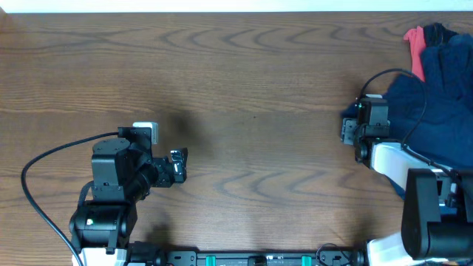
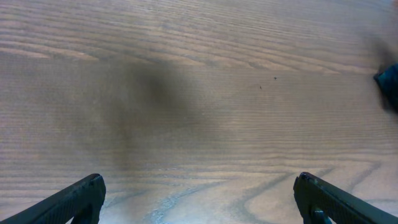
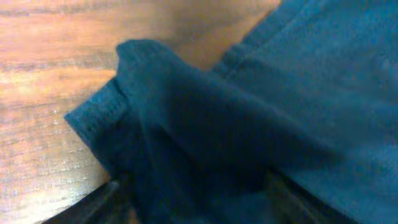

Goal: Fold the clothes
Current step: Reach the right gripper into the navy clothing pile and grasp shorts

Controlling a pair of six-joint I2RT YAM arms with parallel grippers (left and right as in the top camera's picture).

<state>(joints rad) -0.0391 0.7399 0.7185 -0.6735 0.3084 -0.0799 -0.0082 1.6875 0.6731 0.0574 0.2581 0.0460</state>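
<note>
around: brown wood-grain bench (image 1: 259, 81); black cable (image 1: 24, 177) loops by left arm
left end effector (image 2: 199, 193): released, fingers wide apart, above the bench, touching nothing
right end effector (image 3: 196, 202): fingers either side of a cloth fold; grip cannot tell
clothes: soft dark navy-blue cloth heap (image 1: 443, 81), bench's right edge, stitched hem; coral-red piece (image 1: 415, 44) at far corner

The clothes (image 1: 443, 81) run off the right edge of the overhead picture, and the right arm (image 1: 392, 159) covers part of them. Up close, navy cloth (image 3: 249, 124) hides most of the right tool (image 3: 196, 198), so its grip cannot be told. The left tool (image 2: 199, 202) is cut off at the bottom. A blurry blue thing (image 2: 388, 84) is cut off at the side.
</note>
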